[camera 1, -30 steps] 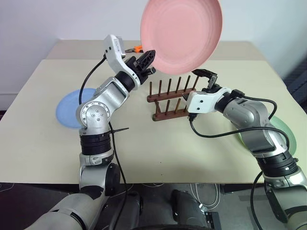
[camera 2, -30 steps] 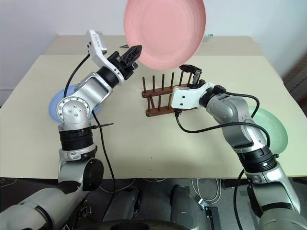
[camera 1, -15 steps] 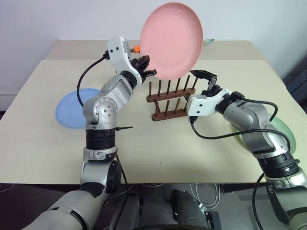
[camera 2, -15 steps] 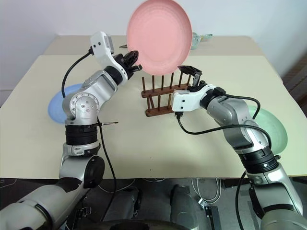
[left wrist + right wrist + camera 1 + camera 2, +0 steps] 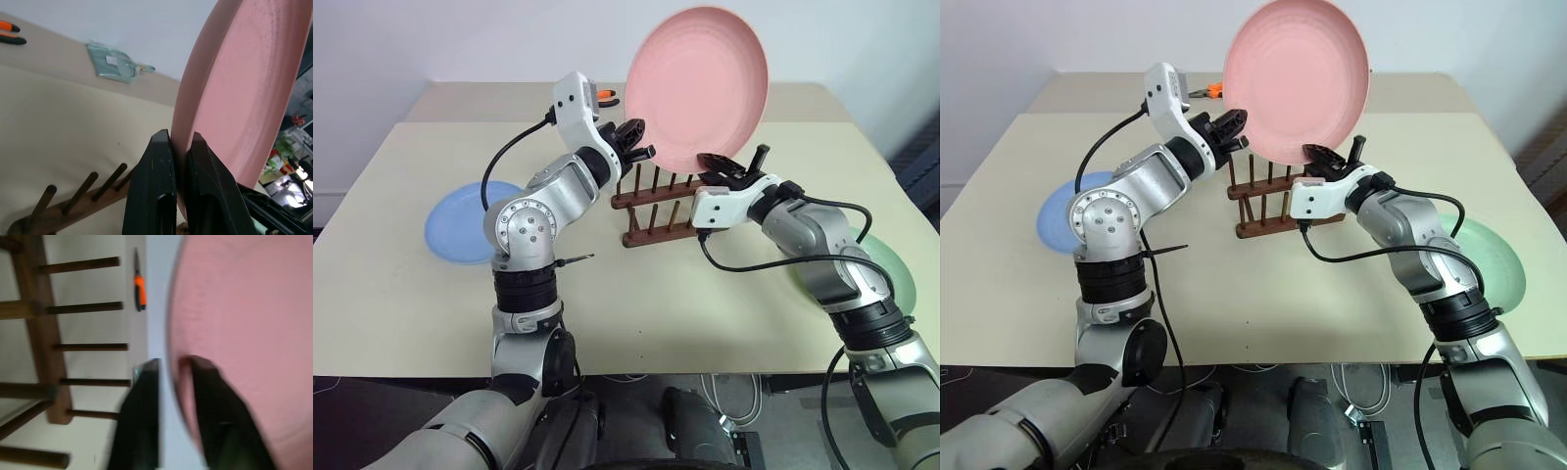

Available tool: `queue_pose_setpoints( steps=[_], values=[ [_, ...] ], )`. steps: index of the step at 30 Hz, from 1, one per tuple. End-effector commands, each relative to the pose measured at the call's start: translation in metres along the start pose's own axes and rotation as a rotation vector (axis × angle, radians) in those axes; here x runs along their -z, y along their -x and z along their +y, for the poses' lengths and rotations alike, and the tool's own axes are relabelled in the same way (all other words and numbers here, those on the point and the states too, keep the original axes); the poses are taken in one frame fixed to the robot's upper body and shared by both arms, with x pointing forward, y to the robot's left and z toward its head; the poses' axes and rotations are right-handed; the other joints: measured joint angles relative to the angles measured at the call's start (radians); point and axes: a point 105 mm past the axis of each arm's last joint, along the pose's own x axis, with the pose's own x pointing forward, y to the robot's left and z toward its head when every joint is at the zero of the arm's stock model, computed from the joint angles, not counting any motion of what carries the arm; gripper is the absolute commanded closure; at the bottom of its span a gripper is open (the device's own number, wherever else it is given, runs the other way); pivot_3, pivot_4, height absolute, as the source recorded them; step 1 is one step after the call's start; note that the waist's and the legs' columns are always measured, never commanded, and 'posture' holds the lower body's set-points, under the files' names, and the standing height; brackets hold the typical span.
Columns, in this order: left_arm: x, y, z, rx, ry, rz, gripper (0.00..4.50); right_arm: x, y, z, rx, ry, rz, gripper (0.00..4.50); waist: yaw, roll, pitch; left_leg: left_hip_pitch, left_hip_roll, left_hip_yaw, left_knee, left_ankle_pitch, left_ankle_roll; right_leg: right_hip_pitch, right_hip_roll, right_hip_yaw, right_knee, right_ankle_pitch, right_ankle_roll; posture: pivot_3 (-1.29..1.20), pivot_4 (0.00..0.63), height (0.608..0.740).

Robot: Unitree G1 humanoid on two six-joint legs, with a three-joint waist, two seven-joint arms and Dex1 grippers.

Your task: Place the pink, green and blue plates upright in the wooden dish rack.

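Note:
The pink plate is held up on edge over the wooden dish rack, its face turned toward me. My left gripper is shut on its lower left rim; in the left wrist view the fingers pinch the rim. From the right, my right gripper is closing on the plate's bottom rim, its fingers straddling the edge. On the table's left side the blue plate lies flat. The green plate lies flat at the right, partly behind my right arm.
Orange-handled pliers and a green pouch lie on the back table beyond the rack. The rack's pegs stand just under the plate. The table's front edge runs close to me.
The pink plate and my left gripper have shifted to the right over the rack. My right gripper, open before, is closing on the plate's bottom rim.

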Motion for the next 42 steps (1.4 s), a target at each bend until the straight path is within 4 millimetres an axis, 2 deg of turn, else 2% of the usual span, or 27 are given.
queue_pose_setpoints(
  steps=[1, 3, 6, 8, 10, 12, 14, 17, 20, 23, 26, 30, 32, 36, 42],
  values=[
    [-0.011, 0.007, -0.015, 0.083, 0.059, -0.043, 3.47, 0.000, 0.000, -0.013, 0.056, 0.013, -0.007, 4.50, 0.000, 0.000, 0.000, 0.000, 0.000, 0.000, 0.000, 0.000, -0.001, 0.000, 0.000, 0.000, 0.000, 0.000, 0.000, 0.00, 0.150, 0.740],
    [-0.017, 0.008, -0.016, 0.103, 0.108, -0.065, 2.46, -0.003, 0.000, -0.013, 0.059, 0.015, -0.020, 4.50, 0.003, 0.000, 0.000, 0.000, 0.000, 0.000, 0.000, 0.001, -0.002, 0.000, 0.000, 0.000, 0.000, 0.000, 0.000, 0.00, 0.150, 0.740],
    [-0.043, 0.013, -0.010, 0.105, 0.134, -0.182, 0.98, -0.004, 0.003, -0.015, 0.069, 0.026, -0.033, 4.50, 0.002, 0.000, 0.000, 0.000, 0.000, 0.000, 0.000, 0.001, -0.002, 0.000, 0.000, 0.000, 0.000, 0.000, 0.000, 0.00, 0.150, 0.740],
    [-0.059, 0.017, 0.003, 0.062, 0.072, -0.248, 0.98, -0.002, 0.006, -0.018, 0.077, 0.005, -0.034, 4.50, -0.002, 0.000, 0.000, 0.000, 0.000, 0.000, 0.000, 0.002, -0.004, 0.000, 0.000, 0.000, 0.000, 0.000, 0.000, 0.00, 0.150, 0.740],
    [-0.071, 0.024, 0.018, 0.002, -0.099, -0.291, 0.98, 0.002, 0.012, -0.029, 0.118, -0.071, -0.040, 4.50, -0.006, 0.000, 0.000, 0.000, 0.000, 0.000, -0.001, 0.003, -0.005, 0.000, 0.000, 0.000, 0.000, 0.000, 0.000, 0.00, 0.150, 0.740],
    [-0.076, 0.033, 0.029, -0.002, -0.252, -0.308, 0.98, 0.005, 0.020, -0.046, 0.177, -0.255, -0.074, 4.50, -0.008, 0.000, 0.000, 0.001, 0.000, 0.001, -0.002, 0.003, -0.005, 0.000, 0.000, 0.000, 0.000, 0.000, 0.000, 0.00, 0.150, 0.740],
    [-0.069, 0.044, 0.036, 0.049, -0.414, -0.278, 0.98, 0.005, 0.032, -0.060, 0.205, -0.521, -0.141, 4.50, -0.009, 0.000, 0.000, 0.001, 0.000, 0.001, -0.002, 0.003, -0.005, 0.000, 0.000, 0.001, 0.000, 0.000, 0.000, 0.00, 0.150, 0.740],
    [-0.044, 0.059, 0.038, 0.178, -0.533, -0.183, 0.98, 0.005, 0.048, -0.071, 0.165, -0.898, -0.237, 4.50, -0.008, 0.001, 0.000, 0.000, 0.001, 0.000, -0.002, 0.001, -0.002, 0.000, 0.000, 0.001, -0.001, 0.000, -0.001, 0.00, 0.150, 0.740],
    [0.005, 0.078, 0.037, 0.350, -0.608, 0.017, 0.98, -0.013, 0.067, -0.080, 0.055, -1.216, -0.416, 4.50, -0.005, 0.001, 0.001, 0.000, 0.001, -0.001, -0.002, -0.001, 0.001, 0.000, 0.000, 0.001, -0.001, 0.000, -0.002, 0.00, 0.150, 0.740],
    [0.045, 0.096, 0.034, 0.486, -0.635, 0.178, 0.98, -0.017, 0.075, -0.084, -0.017, -1.421, -0.501, 4.50, -0.005, 0.004, 0.002, 0.000, 0.002, 0.000, -0.002, -0.001, 0.002, 0.000, 0.000, 0.001, -0.001, -0.002, -0.006, 0.00, 0.150, 0.740],
    [0.070, 0.102, 0.033, 0.533, -0.599, 0.256, 0.98, -0.012, 0.073, -0.071, -0.088, -1.523, -0.470, 4.50, -0.003, 0.004, 0.002, 0.000, 0.002, 0.000, -0.002, -0.001, 0.003, 0.000, 0.000, 0.001, -0.001, -0.002, -0.006, 0.00, 0.150, 0.740],
    [0.090, 0.107, 0.033, 0.559, -0.610, 0.322, 0.98, -0.007, 0.069, -0.060, -0.133, -1.564, -0.432, 4.50, -0.002, 0.005, 0.002, 0.000, 0.002, 0.001, -0.002, -0.002, 0.003, 0.000, 0.000, 0.001, -0.001, -0.002, -0.006, 0.00, 0.150, 0.740],
    [0.100, 0.111, 0.029, 0.588, -0.607, 0.348, 0.98, 0.002, 0.065, -0.055, -0.126, -1.578, -0.403, 4.50, -0.003, 0.005, 0.002, 0.000, 0.002, 0.001, -0.002, -0.002, 0.003, -0.001, 0.000, 0.001, -0.001, -0.002, -0.006, 0.00, 0.150, 0.740],
    [0.105, 0.112, 0.024, 0.604, -0.597, 0.356, 0.98, 0.017, 0.061, -0.051, -0.123, -1.597, -0.380, 4.50, -0.001, 0.005, 0.002, 0.000, 0.002, 0.001, -0.002, -0.002, 0.003, -0.001, 0.000, 0.001, -0.001, -0.002, -0.006, 0.00, 0.150, 0.740],
    [0.109, 0.110, 0.017, 0.621, -0.595, 0.368, 0.98, 0.025, 0.059, -0.046, -0.173, -1.615, -0.388, 4.50, -0.001, 0.005, 0.003, 0.000, 0.002, 0.001, -0.002, -0.002, 0.003, -0.001, 0.000, 0.001, -0.001, -0.002, -0.005, 0.00, 0.150, 0.740]
  ],
)
